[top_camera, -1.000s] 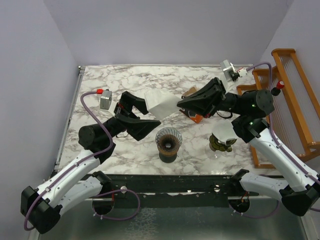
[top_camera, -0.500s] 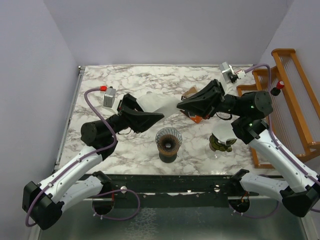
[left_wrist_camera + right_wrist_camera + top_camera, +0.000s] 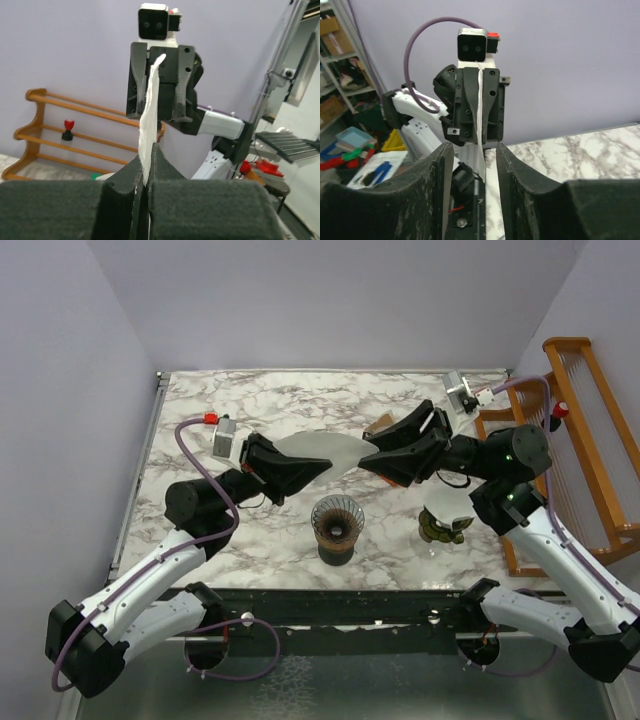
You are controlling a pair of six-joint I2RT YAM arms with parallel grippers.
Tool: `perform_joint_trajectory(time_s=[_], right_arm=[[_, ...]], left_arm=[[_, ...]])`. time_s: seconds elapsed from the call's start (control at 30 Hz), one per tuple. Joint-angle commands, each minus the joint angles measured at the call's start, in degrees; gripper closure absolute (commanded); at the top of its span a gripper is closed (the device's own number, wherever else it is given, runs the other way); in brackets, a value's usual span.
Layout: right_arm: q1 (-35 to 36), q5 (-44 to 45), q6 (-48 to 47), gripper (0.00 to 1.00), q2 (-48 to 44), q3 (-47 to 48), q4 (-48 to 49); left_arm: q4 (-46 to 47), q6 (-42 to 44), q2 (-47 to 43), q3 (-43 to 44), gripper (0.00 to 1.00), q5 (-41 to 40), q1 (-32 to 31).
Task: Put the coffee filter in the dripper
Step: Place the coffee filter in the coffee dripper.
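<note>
The coffee filter (image 3: 318, 448), thin white paper, hangs flat in the air between the two arms, above and behind the dripper (image 3: 337, 524). The dripper is a ribbed glass cone on a dark base at the table's near middle. My left gripper (image 3: 312, 472) is shut on the filter's left part; in the left wrist view the paper (image 3: 149, 117) rises edge-on from the shut left gripper (image 3: 146, 156). My right gripper (image 3: 367, 456) stands open around the filter's right end. In the right wrist view the sheet (image 3: 480, 117) runs between the spread fingers of the right gripper (image 3: 474, 148) without touching them.
A brown carton (image 3: 381, 424) lies behind the right gripper. A small greenish vessel with a white top (image 3: 445, 514) stands to the right of the dripper. A wooden rack (image 3: 575, 430) lines the marble table's (image 3: 250, 400) right edge.
My left gripper moved in toward the filter and shut on it. My right gripper, shut on the filter before, has opened. The filter now lies flatter between the arms.
</note>
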Motion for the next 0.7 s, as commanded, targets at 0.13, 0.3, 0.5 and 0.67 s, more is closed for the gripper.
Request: perform_joint_trajectory(time_s=[0.13, 0.3, 0.5, 0.67], right_arm=[[0.35, 14.63, -15.55, 0.32, -4.73, 3.18, -26.84], [0.36, 23.65, -16.88, 0.21, -7.07, 1.67, -32.96], [0.35, 27.14, -13.62, 0.19, -6.09, 1.62, -37.15], [0.38, 20.21, -9.49, 0.19, -2.85, 3.38, -38.83]], left_arm=[[-15.40, 25.11, -4.94, -0.52, 1.00, 3.76, -0.07], [-24.62, 48.45, -9.82, -4.28, 1.00, 0.35, -0.07], [-34.06, 84.31, -12.68, -8.44, 1.00, 0.36, -0.03], [-34.85, 98.10, -12.38, -8.58, 1.00, -10.70, -0.08]])
